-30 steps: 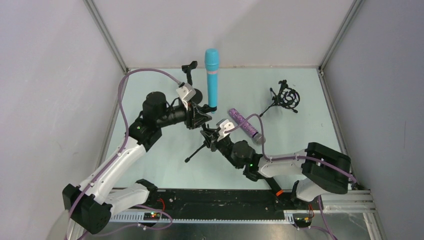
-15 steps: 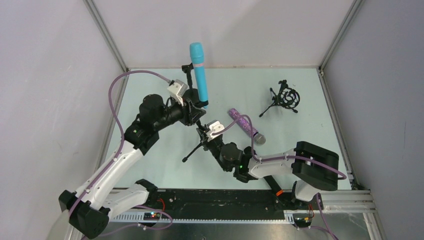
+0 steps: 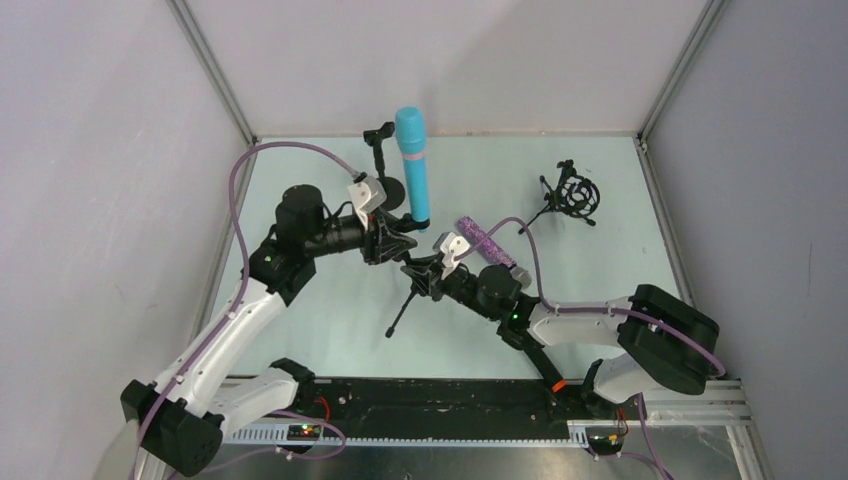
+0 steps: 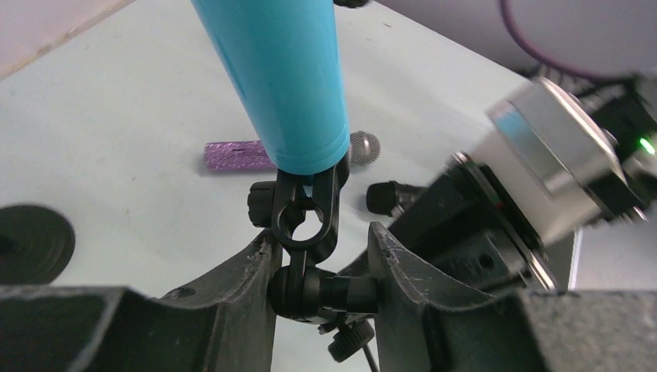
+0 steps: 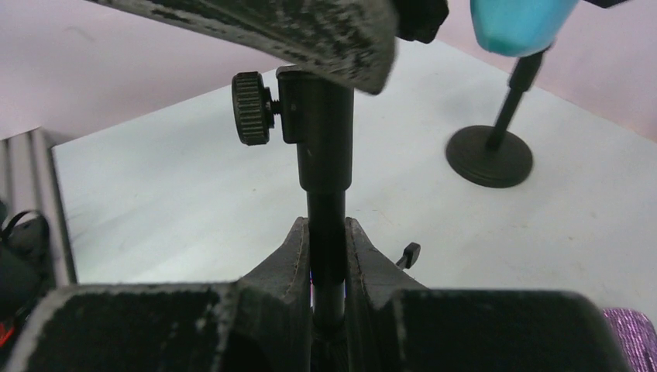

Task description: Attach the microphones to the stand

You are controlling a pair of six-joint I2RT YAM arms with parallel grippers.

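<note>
Light blue microphone (image 4: pixel 279 77) atop stand clip (image 4: pixel 306 221)

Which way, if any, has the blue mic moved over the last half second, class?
Yes: the blue mic has swung right in the top view, away from the back stand.

Three microphones (image 3: pixel 413 165) (image 3: pixel 487 243) (image 3: pixel 545 368), three stands (image 3: pixel 377 140) (image 3: pixel 400 322) (image 3: pixel 572 195), two arms (image 3: pixel 230 320) (image 3: pixel 600 325).
</note>
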